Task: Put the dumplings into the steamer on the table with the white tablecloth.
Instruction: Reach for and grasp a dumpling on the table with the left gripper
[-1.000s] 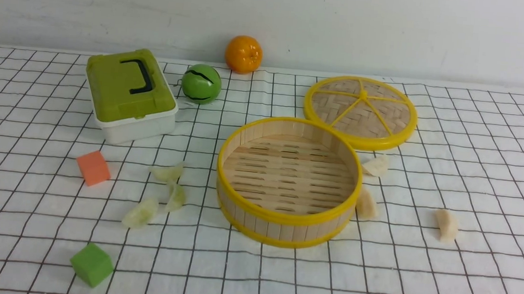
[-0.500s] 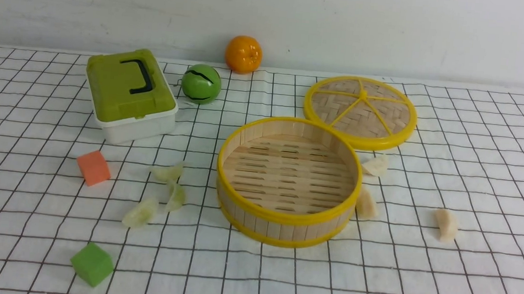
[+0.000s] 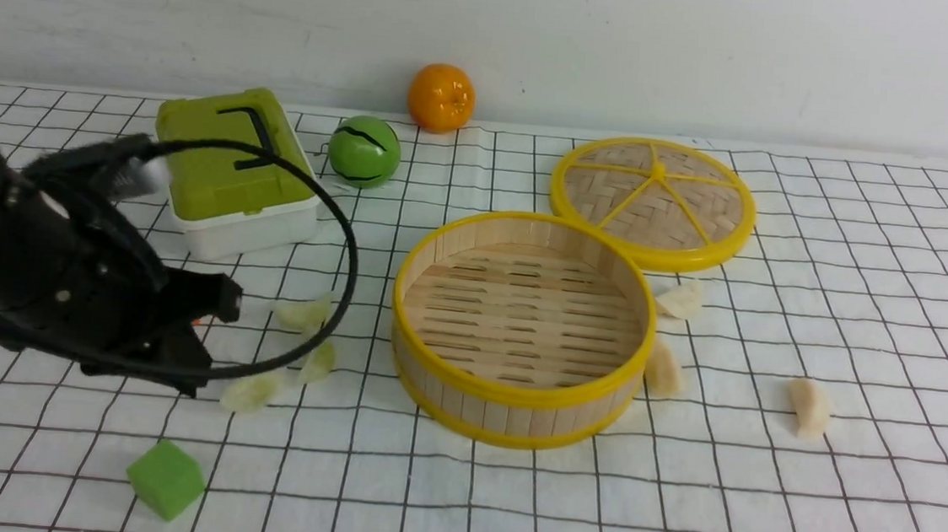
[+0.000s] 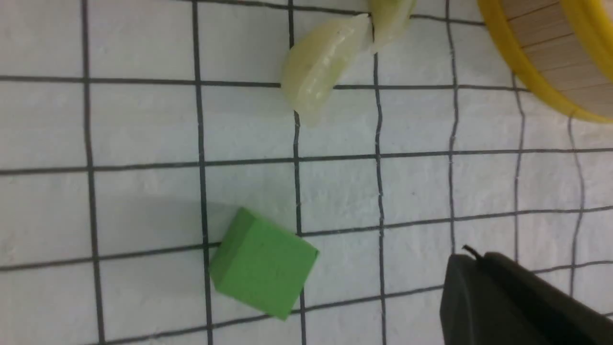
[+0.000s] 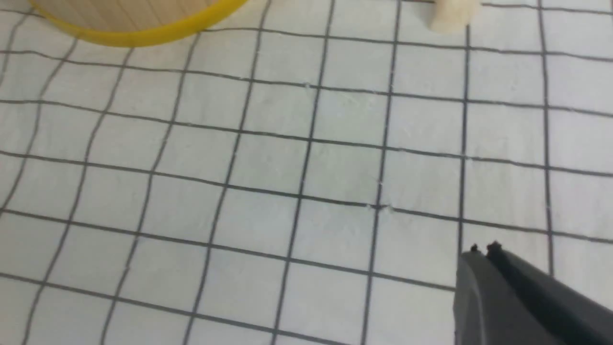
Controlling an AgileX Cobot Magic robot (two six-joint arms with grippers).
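The steamer [image 3: 515, 394] stands open and empty at the table's middle. Three pale green dumplings [image 3: 301, 313] [image 3: 318, 361] [image 3: 251, 392] lie left of it; three cream dumplings [image 3: 681, 299] [image 3: 662, 367] [image 3: 807, 407] lie to its right. My left gripper [image 3: 188, 379] hangs shut and empty just left of the green ones. The left wrist view shows its closed tip [image 4: 471, 256], a green dumpling [image 4: 318, 67] and the steamer wall [image 4: 550, 52]. My right gripper [image 5: 483, 251] is shut and empty over bare white tablecloth [image 5: 306, 158], near a cream dumpling [image 5: 452, 14].
The woven lid [image 3: 653, 200] lies behind the steamer on the right. A green-topped box [image 3: 232, 171], a green ball [image 3: 364, 152] and an orange [image 3: 441, 97] stand at the back. A green cube [image 3: 165, 478] sits front left. My left arm covers the orange cube.
My left arm has come in from the left and now stands over the orange cube beside the green dumplings. A dark bit of the right arm shows at the bottom right corner.
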